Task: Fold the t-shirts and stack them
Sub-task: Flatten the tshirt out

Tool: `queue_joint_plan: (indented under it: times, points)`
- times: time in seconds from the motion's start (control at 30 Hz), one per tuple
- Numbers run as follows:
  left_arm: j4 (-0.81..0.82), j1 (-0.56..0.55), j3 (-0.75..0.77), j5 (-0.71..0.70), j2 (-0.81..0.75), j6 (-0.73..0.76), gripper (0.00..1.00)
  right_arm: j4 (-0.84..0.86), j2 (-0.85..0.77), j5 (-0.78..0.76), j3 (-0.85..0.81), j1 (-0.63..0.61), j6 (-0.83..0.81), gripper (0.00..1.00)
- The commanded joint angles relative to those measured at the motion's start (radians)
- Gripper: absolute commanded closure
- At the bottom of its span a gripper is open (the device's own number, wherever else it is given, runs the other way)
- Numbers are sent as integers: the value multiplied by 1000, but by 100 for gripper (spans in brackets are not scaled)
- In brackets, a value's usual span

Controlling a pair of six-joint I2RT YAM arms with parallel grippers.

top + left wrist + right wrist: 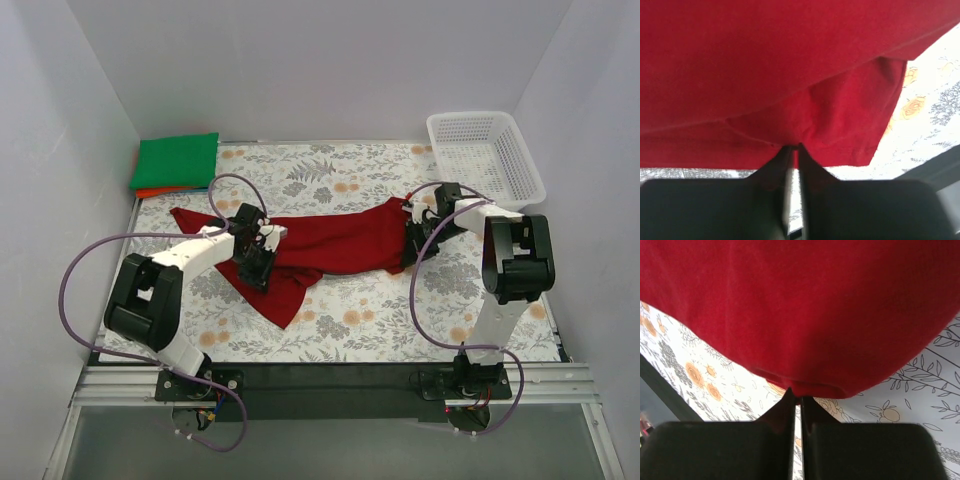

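Note:
The dark red t-shirt (335,243) lies stretched across the middle of the floral table, between both arms. My left gripper (256,262) is shut on its left part, with a flap lying toward the front. In the left wrist view the fingertips pinch a fold of the red t-shirt (790,90). My right gripper (413,238) is shut on the shirt's right edge; the right wrist view shows the red hem (815,387) caught between the tips. A folded bright green t-shirt (176,160) rests on an orange t-shirt (150,192) at the back left.
A white lattice basket (487,155) stands at the back right corner. White walls close in the table on the left, back and right. The black mounting rail (330,378) runs along the near edge.

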State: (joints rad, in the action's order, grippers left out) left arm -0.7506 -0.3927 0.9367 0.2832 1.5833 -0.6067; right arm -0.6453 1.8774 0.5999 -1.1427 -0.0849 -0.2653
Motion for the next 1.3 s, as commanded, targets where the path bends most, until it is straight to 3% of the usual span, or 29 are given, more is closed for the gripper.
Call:
queue_joint_plan:
  times: [0.0,0.3,0.47,0.7,0.83,1.0,1.17,1.27]
  points:
    - [1,-3,100,-28,-28,-8,99,3,-70,-22,-35,13,-15,99]
    - [-193,165,344,-19,-212,83,100,-172,-429,-46,-149,74,-140,99]
    - [-230,288,462,-1,-243,110,100,-244,-494,-52,-225,74,-166,99]
    - [-259,322,510,-35,-284,130,100,-313,-543,-66,-304,76,-196,99]
    - [-236,327,496,-20,-250,156,100,-307,-479,-45,-279,76,-204,99]
    - [-309,325,580,166,-198,214,100,-307,-318,-25,-333,76,-198,99]
    - [-468,316,637,347,-189,326,100,-307,-169,-42,-520,74,-180,99]
    - [-568,256,648,473,-195,401,100,-309,-40,-34,-657,76,-149,99]
